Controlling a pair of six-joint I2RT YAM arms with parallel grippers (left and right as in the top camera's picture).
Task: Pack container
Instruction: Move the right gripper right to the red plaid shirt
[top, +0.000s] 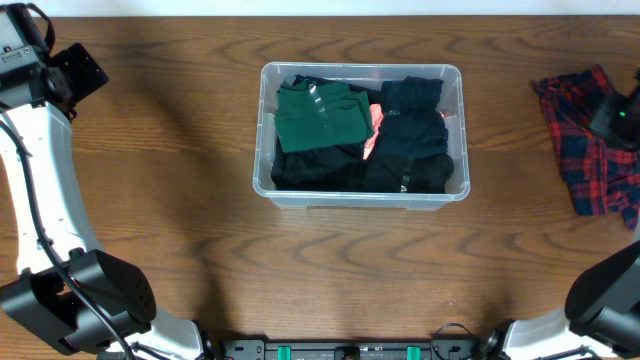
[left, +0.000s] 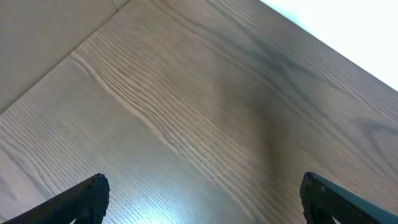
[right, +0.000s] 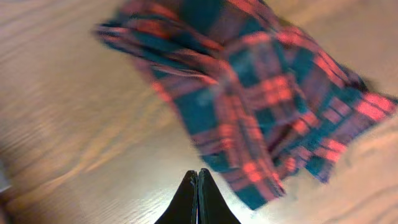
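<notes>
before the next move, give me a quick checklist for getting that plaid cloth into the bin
1. Right pincer shut: ok, jaws pressed together.
2. Plaid garment caught in that pincer: not ok; the tips are in the air well above it, with no cloth visibly between them.
3. Container upright with its top open: ok.
4. Room left inside: cannot tell; a green garment and black garments cover the bottom.
5. Left pincer open over bare table, away from the container: ok.
6. Plaid garment packed: not ok; it lies on the table to the right of the container.
</notes>
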